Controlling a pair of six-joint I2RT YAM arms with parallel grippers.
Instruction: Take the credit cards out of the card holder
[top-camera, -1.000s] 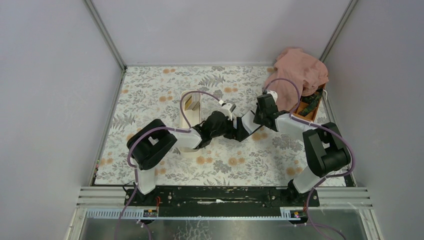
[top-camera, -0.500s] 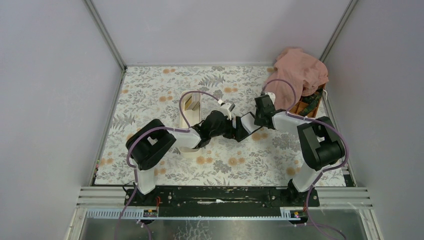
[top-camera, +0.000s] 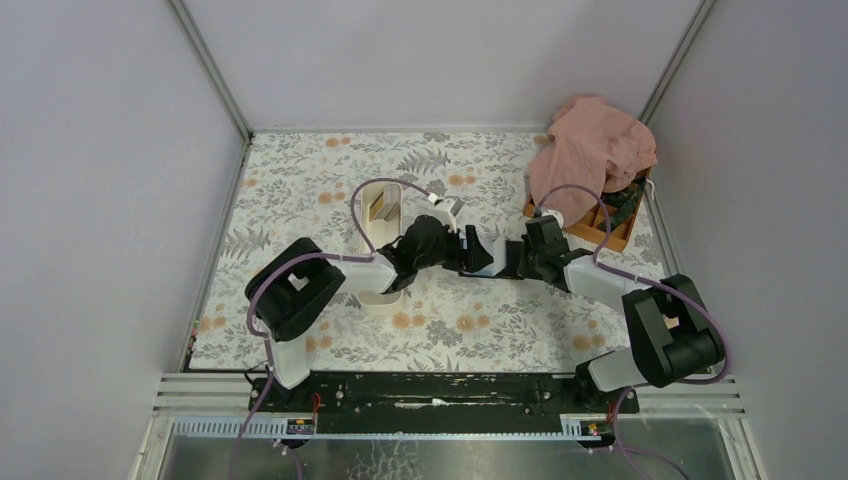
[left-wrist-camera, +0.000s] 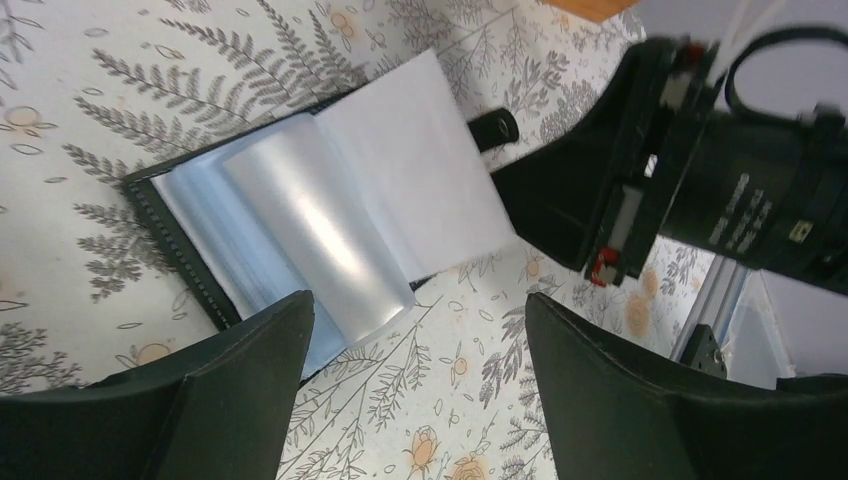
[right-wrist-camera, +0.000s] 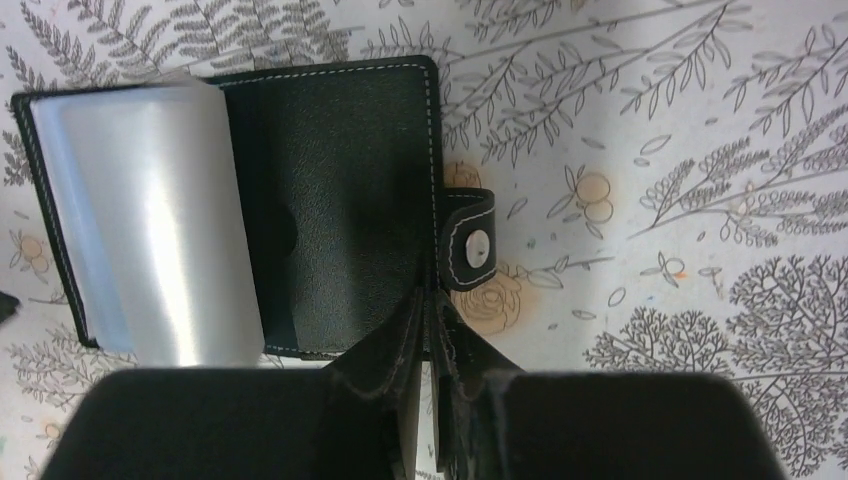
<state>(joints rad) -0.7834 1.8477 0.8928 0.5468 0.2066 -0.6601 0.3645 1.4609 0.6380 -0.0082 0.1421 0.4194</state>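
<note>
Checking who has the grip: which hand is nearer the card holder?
Right. The right hand pinches the holder by the snap tab; the left hand hovers open above its clear sleeves.

At the tips of the right claw (right-wrist-camera: 432, 312), the card holder (right-wrist-camera: 340, 180) looks like matt black leather, finely grained, with pale stitching. Its tab beside the claw carries a shiny metal snap (right-wrist-camera: 478, 250). The sleeves (right-wrist-camera: 150, 220), farther from the claw, are glossy clear plastic. The claw's fingers (right-wrist-camera: 390, 375) are matt black plastic. Underneath lies a matt floral-print covering (right-wrist-camera: 700, 150), either cloth or paper.
</note>
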